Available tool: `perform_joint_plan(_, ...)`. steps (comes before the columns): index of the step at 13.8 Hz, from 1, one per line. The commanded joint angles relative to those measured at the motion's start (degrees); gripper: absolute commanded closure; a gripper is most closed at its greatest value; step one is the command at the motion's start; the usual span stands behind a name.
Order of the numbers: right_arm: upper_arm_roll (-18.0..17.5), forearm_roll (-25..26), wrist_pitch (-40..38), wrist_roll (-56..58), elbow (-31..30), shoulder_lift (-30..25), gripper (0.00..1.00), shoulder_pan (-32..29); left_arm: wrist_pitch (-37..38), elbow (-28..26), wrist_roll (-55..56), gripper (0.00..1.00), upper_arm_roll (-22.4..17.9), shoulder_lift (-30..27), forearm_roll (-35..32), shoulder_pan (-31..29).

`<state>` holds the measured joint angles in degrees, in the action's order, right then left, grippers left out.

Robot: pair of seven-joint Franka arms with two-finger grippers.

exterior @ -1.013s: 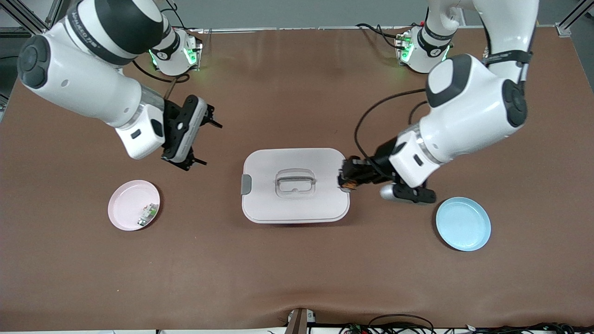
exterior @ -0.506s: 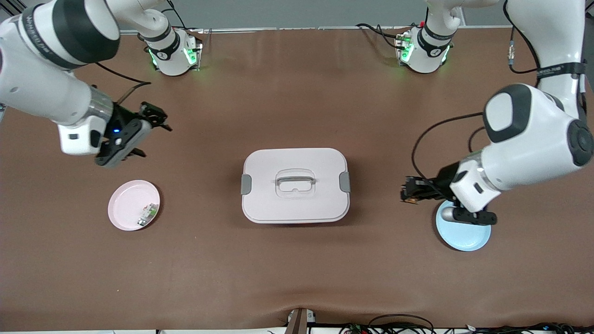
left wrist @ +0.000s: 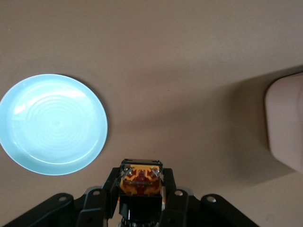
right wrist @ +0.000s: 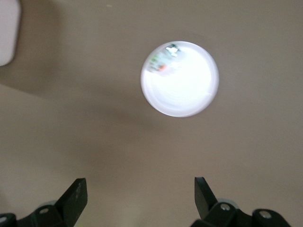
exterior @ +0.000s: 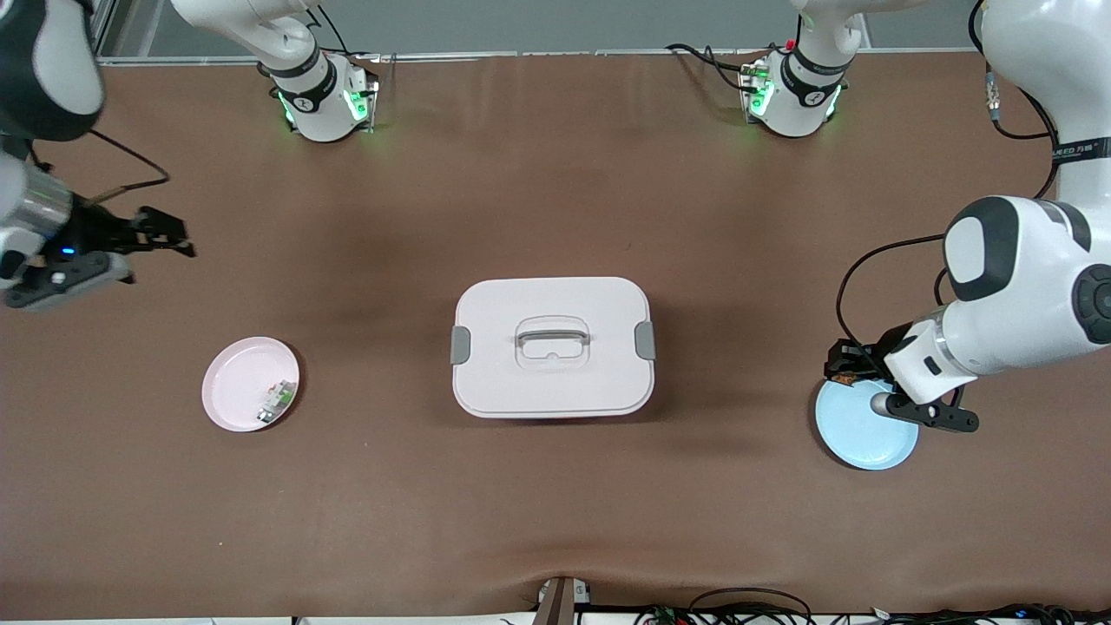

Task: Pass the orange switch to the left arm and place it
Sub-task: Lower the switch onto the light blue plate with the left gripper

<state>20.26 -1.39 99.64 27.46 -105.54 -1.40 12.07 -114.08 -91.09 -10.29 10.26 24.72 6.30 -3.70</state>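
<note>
Brown matting covers the worktop (exterior: 555, 503), with the white box (exterior: 552, 347) at its centre, a pink plate (exterior: 236, 391) toward the right arm's end and a blue plate (exterior: 868, 430) toward the left arm's end. My left pincer (exterior: 840, 365) hangs over the rim of the blue plate on the side facing the box, its jaws clamped on the orange switch (left wrist: 140, 178). In the left wrist view the switch sits between the fingers (left wrist: 97, 201) with its orange face turned to the camera, a small black-bodied block showing metal contacts and a darker red pattern; its long axis I cannot tell. The relation that matters: the blue plate lies just beside the held switch, away from the box, so I judge that a short move toward the plate's middle and a descent would bring the switch onto it, and the box is well apart and no obstacle. My right pincer (exterior: 165, 239) is moving quickly away over bare matting at the right arm's end, its jaws spread wide and empty, with the pink plate and a small white-and-green component (exterior: 276, 401) on it nearer the front camera.
</note>
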Motion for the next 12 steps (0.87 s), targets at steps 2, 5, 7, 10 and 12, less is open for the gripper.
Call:
perform_joint_plan(2,-1.1,4.63,2.3,-1.45,-0.03,-3.25,0.0,-4.25,-7.54,-6.11,-8.24,1.0,0.55,-0.64,-1.38,-2.97)
perform_joint_plan(5,-1.54,6.04,4.95,-1.53,3.57,-3.17,0.0,-4.16,-9.75,-6.47,-12.12,1.0,0.55,1.73,-1.46,-4.64)
perform_joint_plan(7,-1.72,5.96,4.6,-2.32,5.25,-2.82,0.0,-3.63,-14.39,-8.3,-16.23,1.0,0.55,2.26,-2.16,-6.14)
perform_joint_plan(10,-1.98,5.52,4.33,-13.45,5.78,-2.64,0.0,-1.89,-17.04,-7.7,-25.11,1.0,0.55,5.33,-2.25,-8.33)
perform_joint_plan(12,-2.07,5.69,2.68,-16.29,6.92,-2.64,0.0,-0.56,-18.89,-7.7,-30.9,1.0,0.55,6.91,-2.25,-9.04)
